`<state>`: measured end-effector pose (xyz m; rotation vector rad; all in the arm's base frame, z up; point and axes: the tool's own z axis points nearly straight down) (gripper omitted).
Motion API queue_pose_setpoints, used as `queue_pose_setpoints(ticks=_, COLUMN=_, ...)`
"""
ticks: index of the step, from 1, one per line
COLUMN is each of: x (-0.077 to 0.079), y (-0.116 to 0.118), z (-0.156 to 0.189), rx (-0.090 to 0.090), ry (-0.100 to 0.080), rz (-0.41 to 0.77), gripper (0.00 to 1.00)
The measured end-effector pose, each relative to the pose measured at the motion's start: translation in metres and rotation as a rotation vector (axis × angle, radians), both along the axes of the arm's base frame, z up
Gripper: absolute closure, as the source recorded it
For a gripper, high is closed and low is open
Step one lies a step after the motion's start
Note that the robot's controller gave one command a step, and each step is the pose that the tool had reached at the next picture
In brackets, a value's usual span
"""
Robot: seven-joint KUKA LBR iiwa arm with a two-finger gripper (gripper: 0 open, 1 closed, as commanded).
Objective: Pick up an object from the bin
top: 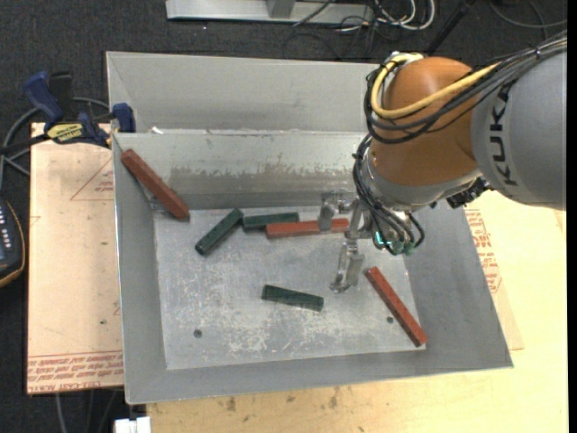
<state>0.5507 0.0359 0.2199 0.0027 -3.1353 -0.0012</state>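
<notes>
**Pick not made: gripper low in the bin, nothing in it**

Closest candidate is the short red-brown flat bar (302,229), lying flat on the bin floor about mid-bin, just in front of the back wall. Its right end sits at the upper finger. Whether the finger touches it or is only beside it can't be told.

The gripper (335,253) is down near the floor with its fingers spread wide, one towards the back wall and one towards the front. Only bare floor shows in the gap, so no grasp.

Neighbours, working outward:
- long red-brown flat bar (395,307), diagonal, upper end just right of the lower finger
- dark green flat block (292,298), left of the lower finger, clear of it
- dark green bar by the back wall (270,219), just beside the short bar's left end
- tilted dark green bar (219,231), further left
- red-brown bar leaning in the left corner (155,184), well apart from the gripper

All six lie in the grey metal bin (270,165). What the bars are made of isn't clear.

Judgement: the approach looks done or nearly so. Left to do: centre on one bar, close the fingers, lift it clear. The short bar's end is off-centre, so a close from this position may clip it instead of gripping it.
</notes>
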Motion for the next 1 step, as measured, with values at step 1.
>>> queue_pose_setpoints(ticks=1, x=-0.032, y=0.0719, z=-0.1442, rx=0.002, ry=0.001, rz=0.147, gripper=0.0)
